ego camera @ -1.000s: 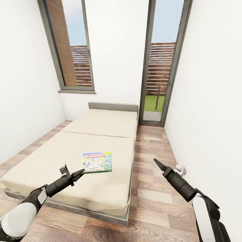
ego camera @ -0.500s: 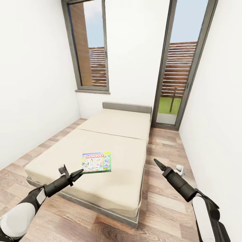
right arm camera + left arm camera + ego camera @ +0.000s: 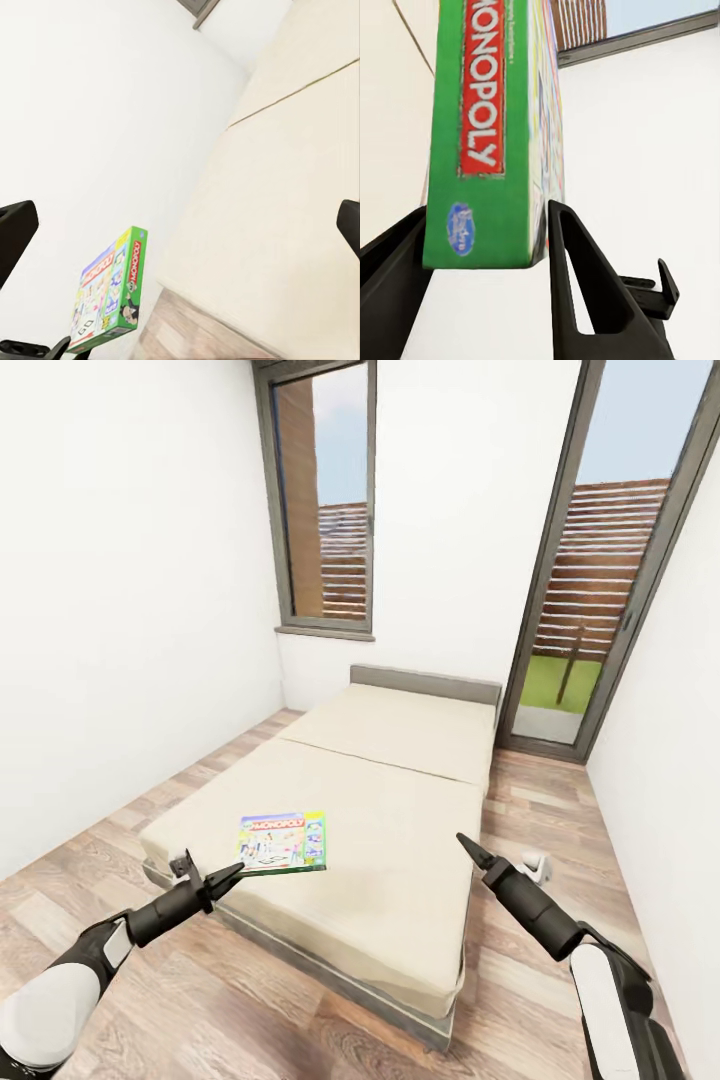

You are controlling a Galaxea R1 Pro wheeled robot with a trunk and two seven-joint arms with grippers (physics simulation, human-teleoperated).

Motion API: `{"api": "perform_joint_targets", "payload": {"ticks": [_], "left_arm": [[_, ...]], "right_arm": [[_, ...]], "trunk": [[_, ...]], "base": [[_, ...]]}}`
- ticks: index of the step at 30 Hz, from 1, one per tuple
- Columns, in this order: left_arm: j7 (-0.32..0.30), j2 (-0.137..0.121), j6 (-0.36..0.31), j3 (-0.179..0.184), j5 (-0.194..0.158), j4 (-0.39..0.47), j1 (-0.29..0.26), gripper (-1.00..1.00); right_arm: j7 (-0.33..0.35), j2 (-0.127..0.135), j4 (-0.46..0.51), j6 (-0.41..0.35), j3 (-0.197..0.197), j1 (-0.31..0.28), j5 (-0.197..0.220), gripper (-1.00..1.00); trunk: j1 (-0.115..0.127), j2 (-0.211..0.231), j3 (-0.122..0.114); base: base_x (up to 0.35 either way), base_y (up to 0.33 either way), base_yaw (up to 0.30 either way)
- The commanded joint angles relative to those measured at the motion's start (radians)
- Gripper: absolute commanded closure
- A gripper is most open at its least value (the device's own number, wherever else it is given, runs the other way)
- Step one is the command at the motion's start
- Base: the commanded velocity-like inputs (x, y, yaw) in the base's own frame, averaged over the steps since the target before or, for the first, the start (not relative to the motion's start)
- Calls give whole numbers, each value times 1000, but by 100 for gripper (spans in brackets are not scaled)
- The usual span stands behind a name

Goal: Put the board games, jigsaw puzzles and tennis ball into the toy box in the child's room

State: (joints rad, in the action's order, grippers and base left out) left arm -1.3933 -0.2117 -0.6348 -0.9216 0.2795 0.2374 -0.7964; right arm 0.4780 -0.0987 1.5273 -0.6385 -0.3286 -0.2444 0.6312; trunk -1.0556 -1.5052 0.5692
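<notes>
Head view: the Monopoly board game (image 3: 283, 842) sits pinched in my left gripper (image 3: 215, 880), held out flat and level above the near part of the bed (image 3: 380, 800), its printed face up. In the left wrist view the green edge of the box, with its red Monopoly lettering, stands squeezed between my two black fingers (image 3: 585, 292), so those jaws are closed on it. The right wrist view catches the same box from the side, held up in the air beside the beige mattress. My right gripper (image 3: 468, 847) hangs over the wood-plank floor (image 3: 540, 830) by the bed's right side, holding nothing; its fingertips sit wide apart at the edges of the right wrist view, jaws open. Beyond the grey headboard (image 3: 425, 683) are a tall window (image 3: 325, 500) and a glazed door (image 3: 610, 560), white walls either side
</notes>
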Motion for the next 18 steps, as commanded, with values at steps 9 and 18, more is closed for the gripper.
{"api": "perform_joint_targets", "payload": {"ticks": [9, 18], "left_arm": [[-6, -1, -11, -14, 8, 0, -1, 100], [-41, -6, -11, -18, 7, -1, -1, 100]], "right_arm": [[2, -1, 0, -7, 15, -1, 3, -100], [0, -1, -1, 13, 41, -1, 3, -100]], "trunk": [[0, -1, -2], [8, 13, -12]], "base": [[0, 13, 278], [0, 0, 279]]}}
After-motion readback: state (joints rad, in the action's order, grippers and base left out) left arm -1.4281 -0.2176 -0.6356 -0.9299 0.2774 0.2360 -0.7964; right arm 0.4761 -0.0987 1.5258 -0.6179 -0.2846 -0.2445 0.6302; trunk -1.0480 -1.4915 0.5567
